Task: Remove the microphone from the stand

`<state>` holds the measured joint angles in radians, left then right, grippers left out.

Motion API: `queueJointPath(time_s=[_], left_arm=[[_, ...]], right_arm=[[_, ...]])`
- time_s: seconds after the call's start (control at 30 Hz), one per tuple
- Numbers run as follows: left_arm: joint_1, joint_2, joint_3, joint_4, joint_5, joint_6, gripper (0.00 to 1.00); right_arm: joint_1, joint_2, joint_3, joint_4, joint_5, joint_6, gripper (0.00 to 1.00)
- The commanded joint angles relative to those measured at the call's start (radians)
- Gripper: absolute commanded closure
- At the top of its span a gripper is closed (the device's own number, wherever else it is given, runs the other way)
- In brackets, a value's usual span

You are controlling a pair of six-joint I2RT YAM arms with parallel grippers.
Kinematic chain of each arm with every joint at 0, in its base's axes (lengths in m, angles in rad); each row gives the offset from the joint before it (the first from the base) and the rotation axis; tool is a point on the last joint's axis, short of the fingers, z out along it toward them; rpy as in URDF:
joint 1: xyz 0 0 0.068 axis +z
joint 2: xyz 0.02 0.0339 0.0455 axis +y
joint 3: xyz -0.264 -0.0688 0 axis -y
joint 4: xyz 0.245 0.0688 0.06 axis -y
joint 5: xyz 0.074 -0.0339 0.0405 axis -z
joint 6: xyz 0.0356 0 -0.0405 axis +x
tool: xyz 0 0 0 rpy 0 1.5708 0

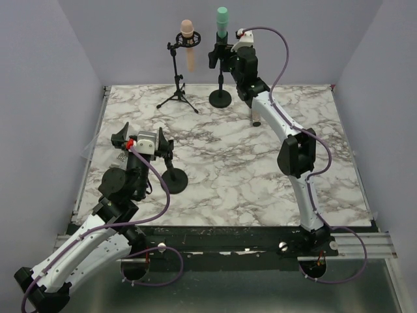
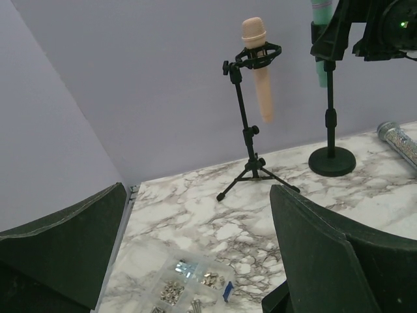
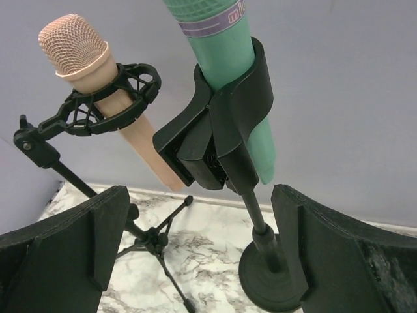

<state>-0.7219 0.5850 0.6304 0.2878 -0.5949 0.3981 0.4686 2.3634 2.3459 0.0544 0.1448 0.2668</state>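
The right gripper (image 3: 199, 248), jaws wide, faces the green mic (image 3: 215, 39) held upright in the clip (image 3: 221, 124) on its stand (image 3: 262, 229); it should close on the body above the clip and pull straight up.

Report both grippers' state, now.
Left gripper: open, holding nothing.
Right gripper: open, holding nothing, fingers either side of the green microphone but not gripping it.

Right wrist view: the green microphone (image 3: 228, 62) carries a purple band (image 3: 202, 27) with dark lettering, cut off by the upper edge of the picture; only what looks like "mi" can be made out. No other text, number or brand is legible in any view.
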Motion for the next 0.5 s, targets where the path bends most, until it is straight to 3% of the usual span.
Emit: queueJointPath(time_s=[0.0,0.2,0.47], left_arm=[[0.002,-0.002,0.01,-0.018,-0.001,-0.016,0.06],[0.001,0.0,0.009,-0.018,0.0,-0.018,0.05],[0.002,0.003,0.011,-0.018,-0.002,-0.018,0.05]], right_arm=[[0.017,0.031,0.045,0.1,0.084,-0.069,0.01],[0.027,0.094,0.109,0.124,0.122,-0.129,0.06],[0.039,0.088,0.096,0.136,0.117,-0.169,0.27]])
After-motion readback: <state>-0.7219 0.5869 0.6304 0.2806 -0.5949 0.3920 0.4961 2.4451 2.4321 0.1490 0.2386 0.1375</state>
